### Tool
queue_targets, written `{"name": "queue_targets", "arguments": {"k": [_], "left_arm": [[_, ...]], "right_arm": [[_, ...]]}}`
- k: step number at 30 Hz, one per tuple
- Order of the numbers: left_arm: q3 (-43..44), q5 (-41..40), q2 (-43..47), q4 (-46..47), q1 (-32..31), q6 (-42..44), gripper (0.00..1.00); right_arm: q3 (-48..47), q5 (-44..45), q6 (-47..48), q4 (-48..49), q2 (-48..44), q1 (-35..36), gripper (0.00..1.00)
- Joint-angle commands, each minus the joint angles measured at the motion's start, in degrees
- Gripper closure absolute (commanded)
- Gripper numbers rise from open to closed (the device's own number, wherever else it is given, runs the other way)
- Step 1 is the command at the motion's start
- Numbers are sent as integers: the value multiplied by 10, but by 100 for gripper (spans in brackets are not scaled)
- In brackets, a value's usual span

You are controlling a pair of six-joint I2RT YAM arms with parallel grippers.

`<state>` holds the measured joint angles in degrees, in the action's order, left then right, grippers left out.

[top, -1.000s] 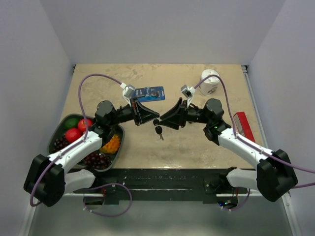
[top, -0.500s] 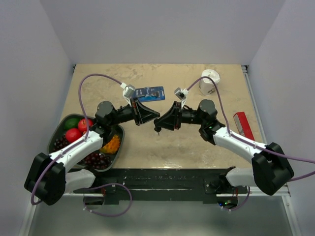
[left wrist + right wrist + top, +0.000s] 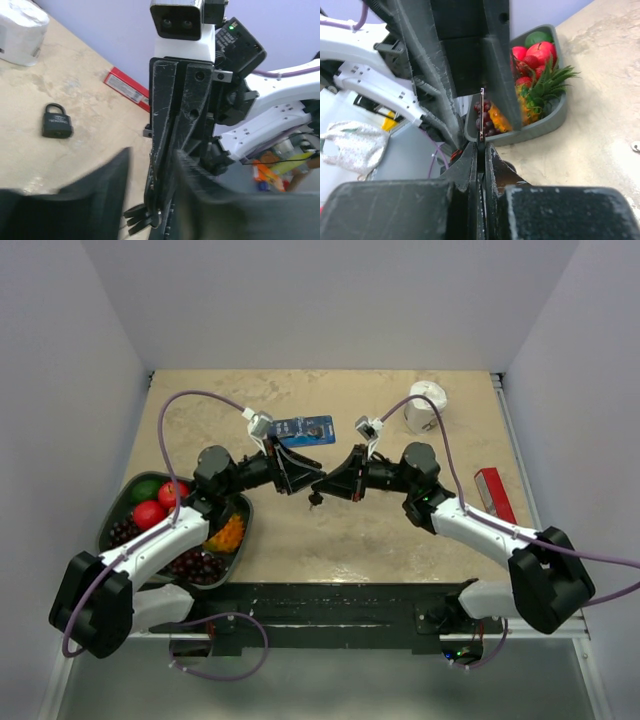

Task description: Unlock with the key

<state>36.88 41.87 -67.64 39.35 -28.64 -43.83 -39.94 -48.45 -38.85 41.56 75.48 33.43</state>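
Both grippers meet tip to tip above the table's middle. My right gripper (image 3: pixel 480 148) (image 3: pixel 323 486) is shut on the key (image 3: pixel 481 116), pinching a black head so the thin silver blade sticks out ahead. The rest of the key bunch (image 3: pixel 142 220) (image 3: pixel 316 499) dangles below its fingertips. My left gripper (image 3: pixel 152 167) (image 3: pixel 309 479) stands open, its blurred fingers (image 3: pixel 107 195) on either side of the right gripper's tips without touching the key. A black padlock (image 3: pixel 56 121) lies flat on the table; in the top view my right arm hides it.
A grey tray (image 3: pixel 112 515) of fruit sits at the left by my left arm. A blue card (image 3: pixel 305 430) lies behind the grippers. A white roll (image 3: pixel 425 408) stands at the back right and a red box (image 3: pixel 495 495) lies by the right wall.
My right gripper moved left to the key bunch hanging from the left gripper and shut on it. The left gripper's jaws have since parted.
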Motion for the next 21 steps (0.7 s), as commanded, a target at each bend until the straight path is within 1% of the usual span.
{"name": "queue_targets", "arguments": {"k": [1,2,3,4,6,8,9,10,12,13,14,15,16,17,18,19,20,21], "left_arm": [[4,-68,30,-21,-3,35,9],[4,-78,36,-30,-2,47,2],[3,-90,41,-37,-2,53,0],[2,-94,48,-42,-1,57,0],[-2,-108,47,-34,3,30,0],[0,-97,36,-12,9,-5,0],[14,-104,22,-20,10,-6,0],[25,-114,16,-60,9,2,0],[43,-143,9,-95,5,42,0],[44,-154,10,-110,1,53,1],[45,-174,12,-111,-4,74,1],[57,-187,10,-116,-12,89,2],[73,-203,5,-155,-40,109,2],[94,-245,-6,-185,-60,164,2],[146,-268,-40,-218,-80,193,2],[172,-286,-63,-279,-117,217,2],[197,-300,-86,-300,-130,251,2],[233,-297,-132,-313,-140,261,2]], "right_arm": [[0,62,0,-5,-29,-6,100],[1,72,4,-11,-35,-11,100],[4,97,9,-27,-42,-15,100],[6,107,12,-38,-56,-32,100],[10,134,27,-68,-71,-57,100],[14,144,33,-89,-93,-77,100],[16,147,34,-96,-100,-96,100],[17,156,34,-102,-116,-106,100],[16,174,48,-139,-133,-124,100],[15,218,61,-158,-162,-125,100],[14,240,95,-201,-178,-125,100],[14,268,107,-215,-199,-125,100],[16,311,116,-227,-216,-125,100],[16,332,137,-248,-253,-124,100],[16,350,145,-258,-269,-125,100],[15,364,150,-268,-282,-125,100],[14,391,159,-284,-309,-124,100],[11,402,163,-293,-318,-124,100]]}}
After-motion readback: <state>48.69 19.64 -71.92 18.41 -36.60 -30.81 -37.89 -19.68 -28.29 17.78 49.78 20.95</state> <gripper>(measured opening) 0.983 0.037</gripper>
